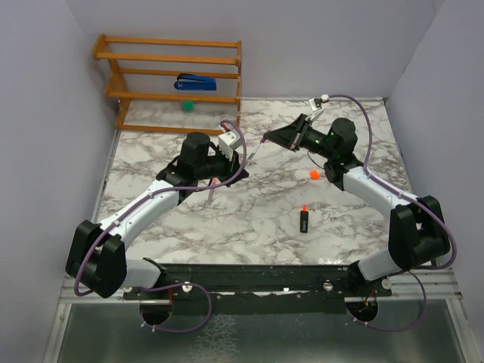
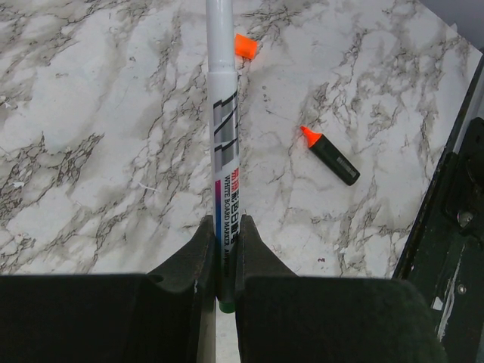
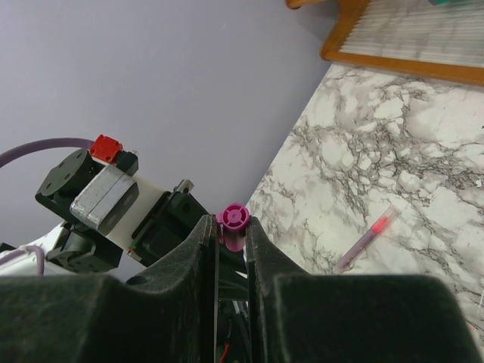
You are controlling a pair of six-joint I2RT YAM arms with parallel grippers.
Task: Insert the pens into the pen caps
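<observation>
My left gripper (image 1: pixel 245 157) is shut on the slim silver-grey pen (image 2: pixel 223 144), which points away from it toward my right gripper (image 1: pixel 266 140). My right gripper (image 3: pixel 233 227) is shut on the magenta-purple cap (image 3: pixel 233 224), whose closed end faces the camera. I cannot tell whether the pen's tip, out of the left wrist view, touches the cap. The slim pink pen (image 1: pixel 214 186) lies on the table, and it also shows in the right wrist view (image 3: pixel 367 237). The black marker with the orange tip (image 1: pixel 303 220) and the orange cap (image 1: pixel 314 175) lie apart. The pale pink cap is on the end of the pink pen.
A wooden shelf rack (image 1: pixel 174 74) stands at the back left with a blue stapler (image 1: pixel 195 81) and a small green ball (image 1: pixel 187 106) on it. Purple-grey walls close in the marble table (image 1: pixel 265 227) on three sides. The black base rail (image 1: pixel 257 276) runs along the near edge.
</observation>
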